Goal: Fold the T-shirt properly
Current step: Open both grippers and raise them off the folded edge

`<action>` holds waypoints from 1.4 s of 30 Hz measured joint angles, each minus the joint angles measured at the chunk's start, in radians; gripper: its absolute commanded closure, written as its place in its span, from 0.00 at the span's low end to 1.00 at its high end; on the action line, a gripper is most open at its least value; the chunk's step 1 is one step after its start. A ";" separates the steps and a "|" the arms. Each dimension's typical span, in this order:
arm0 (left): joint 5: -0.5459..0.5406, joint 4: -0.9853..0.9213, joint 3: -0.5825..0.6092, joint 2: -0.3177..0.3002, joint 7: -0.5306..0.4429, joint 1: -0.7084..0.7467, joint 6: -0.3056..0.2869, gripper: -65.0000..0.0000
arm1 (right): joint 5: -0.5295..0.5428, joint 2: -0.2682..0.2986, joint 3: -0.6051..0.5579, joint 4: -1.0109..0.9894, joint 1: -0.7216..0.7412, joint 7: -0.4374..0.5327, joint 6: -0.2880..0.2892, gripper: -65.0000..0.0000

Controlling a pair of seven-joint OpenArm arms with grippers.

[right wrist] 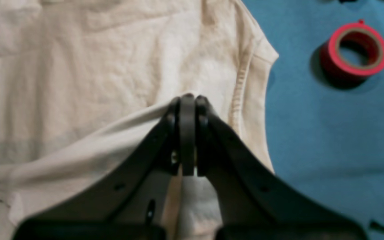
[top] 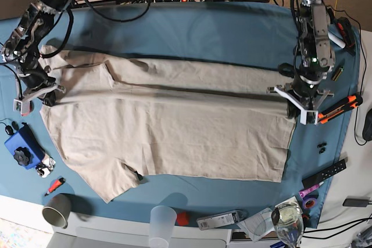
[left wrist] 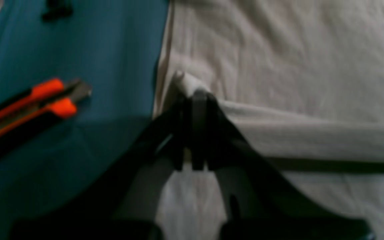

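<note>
The beige T-shirt (top: 174, 126) lies spread across the blue tablecloth (top: 203, 33), with its far long edge doubled over in a fold line. My left gripper (left wrist: 195, 95) is shut on a raised pinch of the T-shirt (left wrist: 278, 66) at its edge; in the base view it (top: 290, 104) is at the shirt's right end. My right gripper (right wrist: 188, 98) is shut on a lifted fold of the T-shirt (right wrist: 78, 83) close to a stitched seam; in the base view it (top: 46, 94) is at the shirt's left end.
An orange-and-black box cutter (left wrist: 28, 103) lies on the cloth beside the left gripper, also in the base view (top: 340, 108). A red tape roll (right wrist: 355, 50) lies near the right gripper. Two cups (top: 56, 210) (top: 163, 222), a glass (top: 288, 219), a remote (top: 325, 172) and a blue object (top: 20, 143) line the near edge.
</note>
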 measured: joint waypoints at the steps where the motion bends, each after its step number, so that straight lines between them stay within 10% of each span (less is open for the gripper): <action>1: 0.000 -0.008 0.000 0.000 -0.002 -0.007 0.000 1.00 | 0.000 0.000 0.000 -0.016 0.011 0.006 0.001 1.00; 18: 0.019 -0.087 0.000 0.002 -0.037 -0.036 0.000 1.00 | -0.071 0.000 0.000 -0.134 0.124 0.036 0.058 0.89; 23: 0.019 -0.087 0.000 0.002 -0.055 -0.041 -0.015 0.81 | -0.072 0.004 0.000 -0.134 0.147 0.043 0.057 0.70; 32: 0.034 -0.086 -0.005 0.000 -0.057 -0.092 -0.082 0.47 | -0.076 0.016 0.002 -0.134 0.203 -0.003 0.057 0.69; 42: 0.049 0.112 -0.006 0.000 0.336 -0.101 0.025 0.47 | 0.064 0.069 0.005 -0.132 0.257 -0.134 0.074 0.69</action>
